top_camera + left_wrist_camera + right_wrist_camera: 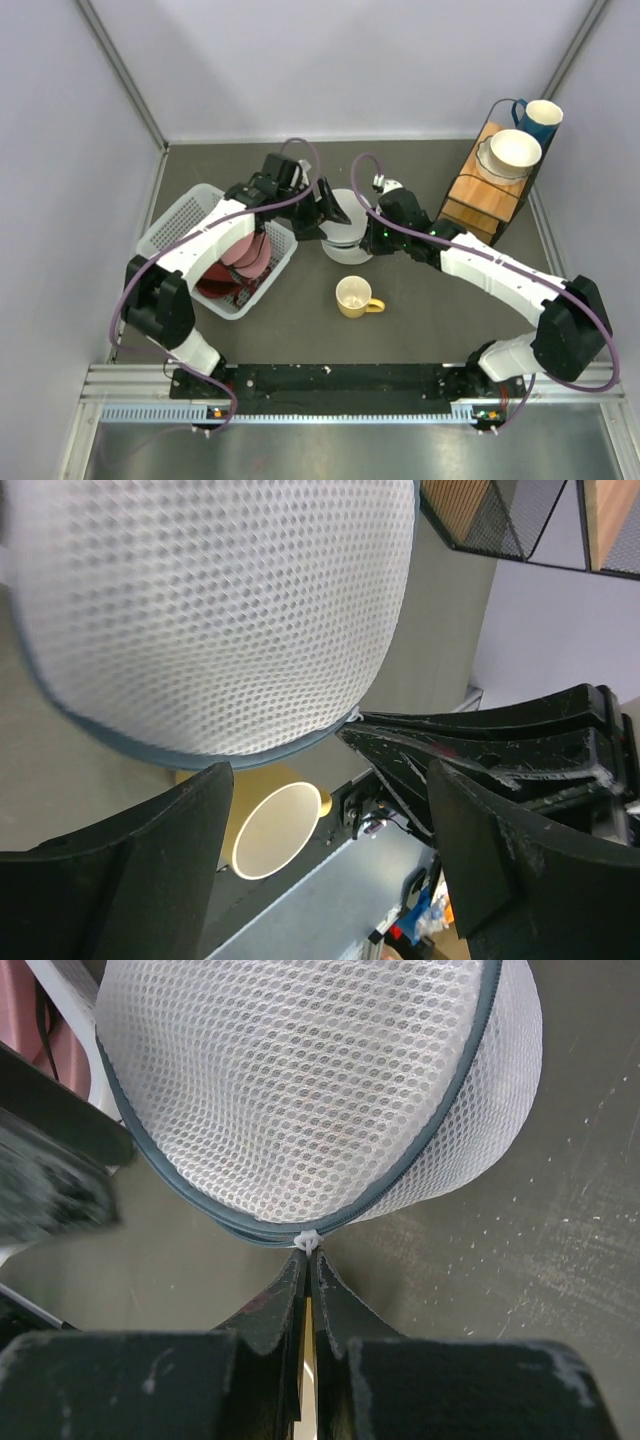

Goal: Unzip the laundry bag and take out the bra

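Note:
The laundry bag (345,228) is a white mesh pod with a dark grey zipper band, at the table's middle. It fills the top of the left wrist view (210,610) and of the right wrist view (300,1090). My right gripper (309,1256) is shut on the small white zipper pull (308,1241) at the bag's near rim. My left gripper (325,810) is open, its fingers (150,860) just short of the bag's edge, holding nothing. The bra is hidden inside the bag.
A yellow mug (355,297) stands in front of the bag and shows between the left jaws (270,830). A white lattice basket (180,225) with pink cloth is at the left. A wooden rack (485,195) with a white bowl (513,152) and blue mug (540,118) stands at back right.

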Robot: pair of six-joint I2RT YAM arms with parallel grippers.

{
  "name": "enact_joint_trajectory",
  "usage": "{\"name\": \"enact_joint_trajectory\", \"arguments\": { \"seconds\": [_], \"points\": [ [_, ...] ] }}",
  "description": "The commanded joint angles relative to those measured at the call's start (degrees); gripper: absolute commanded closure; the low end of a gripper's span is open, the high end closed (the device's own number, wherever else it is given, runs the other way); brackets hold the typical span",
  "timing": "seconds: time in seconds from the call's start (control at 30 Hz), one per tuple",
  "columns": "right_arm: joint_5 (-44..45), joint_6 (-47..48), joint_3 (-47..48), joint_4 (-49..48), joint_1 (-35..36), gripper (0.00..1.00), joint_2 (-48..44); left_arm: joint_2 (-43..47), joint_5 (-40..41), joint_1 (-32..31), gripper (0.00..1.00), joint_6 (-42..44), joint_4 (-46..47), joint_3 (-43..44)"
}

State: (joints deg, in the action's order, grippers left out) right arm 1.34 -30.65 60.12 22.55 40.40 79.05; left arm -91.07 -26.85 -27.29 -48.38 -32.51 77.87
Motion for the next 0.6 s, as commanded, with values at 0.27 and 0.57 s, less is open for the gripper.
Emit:
{"name": "enact_joint_trajectory", "arguments": {
  "seconds": [0.27, 0.57],
  "points": [
    [0.06, -0.72, 1.5, -0.84, 0.56, 1.0, -0.21, 7.98, 5.92, -2.77, 0.22, -7.43, 5.53, -7.2],
    [-0.38, -0.63, 1.49, -0.93, 0.64, 1.0, -0.47, 8.64, 6.64, -3.03, 0.27, -12.53, 9.13, -13.62]
  ]
}}
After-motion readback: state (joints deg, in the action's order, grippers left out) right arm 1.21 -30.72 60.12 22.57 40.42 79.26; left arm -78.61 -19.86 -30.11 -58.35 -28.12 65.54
